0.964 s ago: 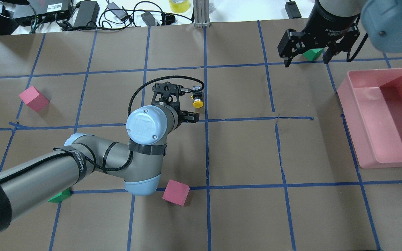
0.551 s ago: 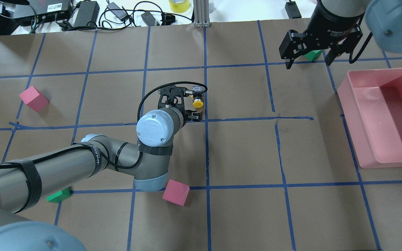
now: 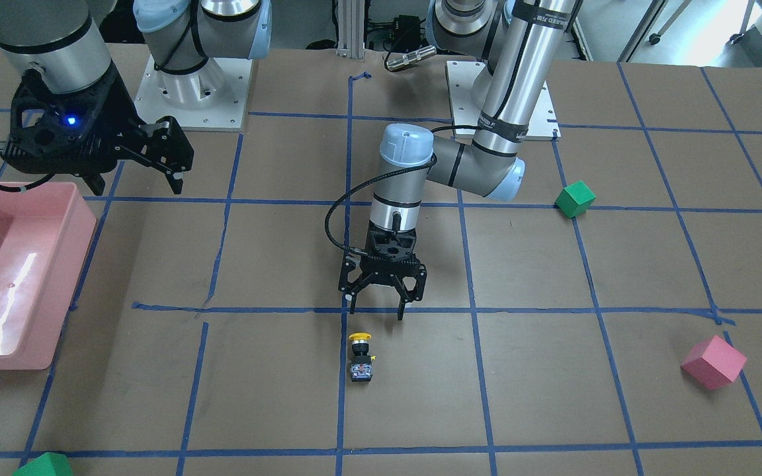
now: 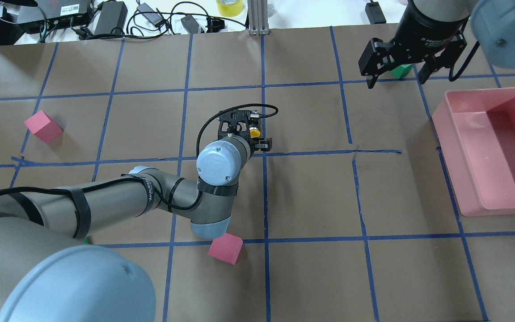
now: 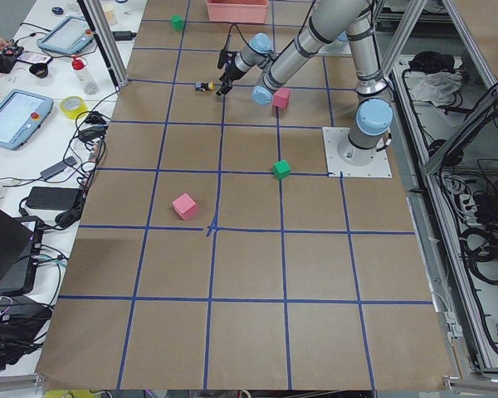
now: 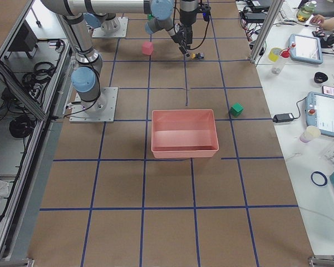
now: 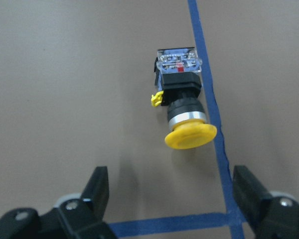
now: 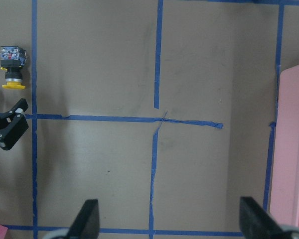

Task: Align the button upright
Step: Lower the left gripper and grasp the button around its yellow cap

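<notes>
The button (image 7: 184,112) lies on its side on the brown paper of the table (image 3: 553,396), not upright: its yellow cap points back toward the left gripper (image 7: 169,181) and its clear-topped contact block points away. It rests just beside a strip of blue tape (image 7: 209,99), the cap's edge overlapping the strip in the left wrist view. The left gripper's fingers (image 7: 97,181) are spread wide and hold nothing; the button sits ahead of the gap between them, nearer the finger on that view's right, and touches neither. From across the table the button (image 3: 360,357) shows on the camera's side of the left gripper (image 3: 376,311), close but apart from it (the fingertips seem to hang a little above the paper, though this angle makes height hard to judge). From overhead, the arm's wrist hides part of the gripper, and only the yellow cap (image 4: 253,131) shows clearly between the fingers. The right gripper (image 4: 396,80) hangs spread and empty well away, near the pink bin (image 4: 445,125).
</notes>
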{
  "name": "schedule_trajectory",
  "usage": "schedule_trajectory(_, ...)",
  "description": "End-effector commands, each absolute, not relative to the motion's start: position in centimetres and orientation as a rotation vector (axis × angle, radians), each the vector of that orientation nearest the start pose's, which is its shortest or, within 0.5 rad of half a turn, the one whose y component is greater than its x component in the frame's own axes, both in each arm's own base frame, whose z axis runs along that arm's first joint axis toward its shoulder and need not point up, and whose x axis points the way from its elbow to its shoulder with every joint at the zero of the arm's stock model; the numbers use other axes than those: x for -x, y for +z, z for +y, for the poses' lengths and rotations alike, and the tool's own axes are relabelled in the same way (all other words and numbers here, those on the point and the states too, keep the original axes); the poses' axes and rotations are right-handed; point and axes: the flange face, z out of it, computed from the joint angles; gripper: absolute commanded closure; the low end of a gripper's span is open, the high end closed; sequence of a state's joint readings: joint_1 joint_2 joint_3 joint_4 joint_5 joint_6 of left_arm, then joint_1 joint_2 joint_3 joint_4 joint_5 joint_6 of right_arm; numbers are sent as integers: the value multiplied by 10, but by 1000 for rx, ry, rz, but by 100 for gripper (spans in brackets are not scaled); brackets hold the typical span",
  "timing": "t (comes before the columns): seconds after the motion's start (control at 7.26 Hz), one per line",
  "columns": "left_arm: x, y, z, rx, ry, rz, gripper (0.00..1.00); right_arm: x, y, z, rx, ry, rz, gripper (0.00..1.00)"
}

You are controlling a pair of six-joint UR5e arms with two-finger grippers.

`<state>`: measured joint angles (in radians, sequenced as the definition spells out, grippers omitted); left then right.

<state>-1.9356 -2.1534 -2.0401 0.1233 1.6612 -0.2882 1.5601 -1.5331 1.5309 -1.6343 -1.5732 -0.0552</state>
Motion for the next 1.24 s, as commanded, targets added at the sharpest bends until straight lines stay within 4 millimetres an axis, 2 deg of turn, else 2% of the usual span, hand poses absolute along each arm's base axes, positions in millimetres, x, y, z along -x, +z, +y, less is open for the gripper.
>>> schedule_trajectory(0.0,329,151,-493,-68,-1032,3102,11,-127,496,-515,70,-106,3144,0)
schedule_trajectory(0.69,336,142,-504,-100,-1051,3095,15,-127,494,-515,65,-104,3144,0)
schedule_trajectory(1.1,329,137,-498,-84,-1110,3040,17,-127,494,-515,65,-104,3144,0)
